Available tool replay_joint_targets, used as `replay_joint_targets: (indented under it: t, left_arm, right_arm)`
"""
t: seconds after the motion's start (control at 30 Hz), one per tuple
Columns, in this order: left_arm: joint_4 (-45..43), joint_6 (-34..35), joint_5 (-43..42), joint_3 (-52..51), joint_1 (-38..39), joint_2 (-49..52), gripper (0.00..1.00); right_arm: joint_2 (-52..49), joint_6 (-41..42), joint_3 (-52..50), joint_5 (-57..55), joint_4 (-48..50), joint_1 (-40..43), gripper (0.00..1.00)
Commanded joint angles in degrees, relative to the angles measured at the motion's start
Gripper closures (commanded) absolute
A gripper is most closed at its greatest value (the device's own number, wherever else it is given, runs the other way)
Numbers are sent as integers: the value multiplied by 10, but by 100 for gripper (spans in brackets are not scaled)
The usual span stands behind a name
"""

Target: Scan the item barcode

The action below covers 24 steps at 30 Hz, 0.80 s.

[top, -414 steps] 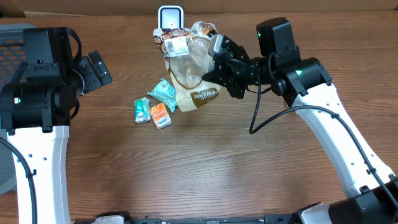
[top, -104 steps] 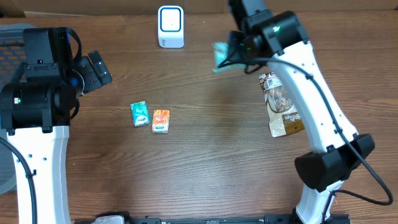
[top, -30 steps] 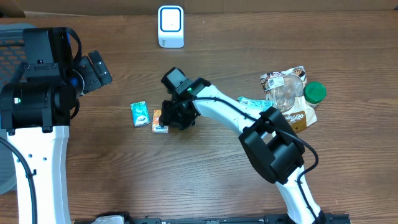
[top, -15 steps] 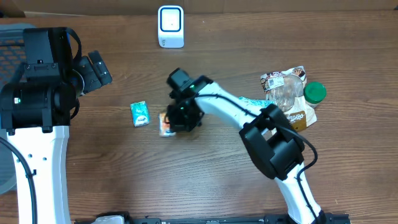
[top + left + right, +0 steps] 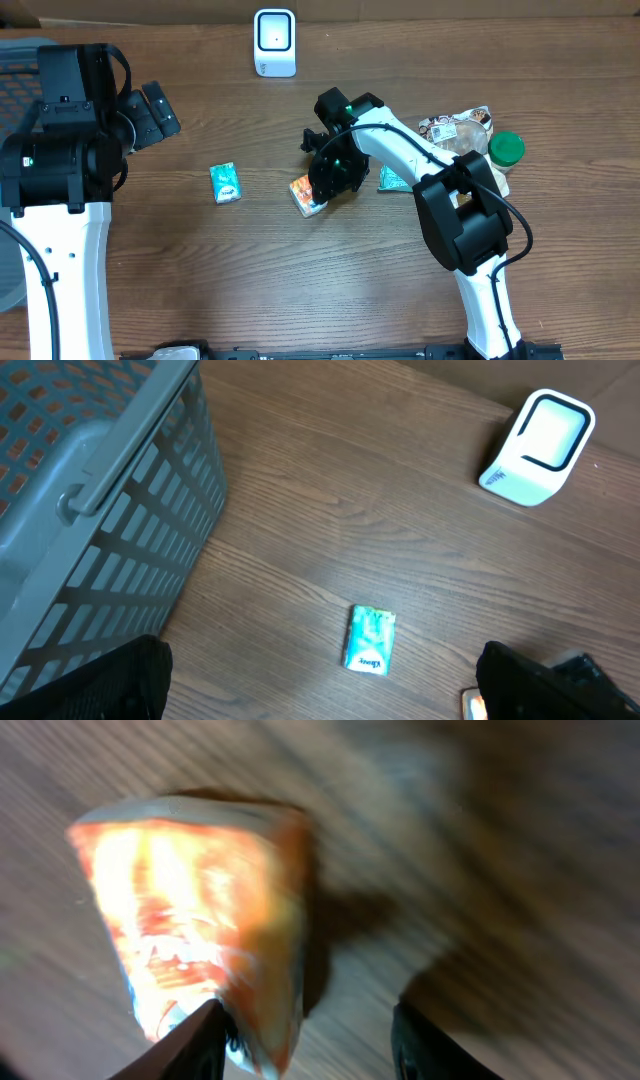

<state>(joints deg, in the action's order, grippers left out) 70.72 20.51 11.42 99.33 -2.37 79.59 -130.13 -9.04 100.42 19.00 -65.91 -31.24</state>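
Packet status: the orange packet (image 5: 308,194) sits near the middle of the table (image 5: 300,290), right at the tip of the right gripper (image 5: 322,183). In the wrist view it's blurry and up against one of the fingertips (image 5: 208,1038). The jaws stand apart with bare wood between them, so nothing is clamped across them. I can't tell whether that finger actually touches it. The white scanner (image 5: 274,42) stands upright at the far edge, well apart from the packet, with open wood between them. The whole near half of the table is bare too. A teal packet (image 5: 226,183) lies flat toward the left side. Toward the right edge it's crowded: a second teal packet (image 5: 395,180), a clear snack bag (image 5: 455,145) and a green-lidded jar (image 5: 506,149) sit close together. The left gripper (image 5: 158,114) hangs over the far-left area, fingers spread wide, holding nothing. A grey mesh basket (image 5: 110,500) sits at the far-left corner, and the bit of its inside I can see shows only grid.
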Motion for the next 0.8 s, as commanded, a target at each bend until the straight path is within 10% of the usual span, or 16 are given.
replay_joint_targets:
  t: [0.0, 0.23, 0.77]
  left_arm:
    - [-2, -12, 6, 5, -2, -8, 1]
    - [-2, -12, 6, 5, -2, -8, 0]
    - [-2, -12, 6, 5, -2, -8, 1]
  right_arm:
    - [23, 64, 43, -72, -17, -2, 49]
    - [23, 169, 103, -54, -58, -47, 49]
    - [21, 380, -14, -128, -22, -96, 91]
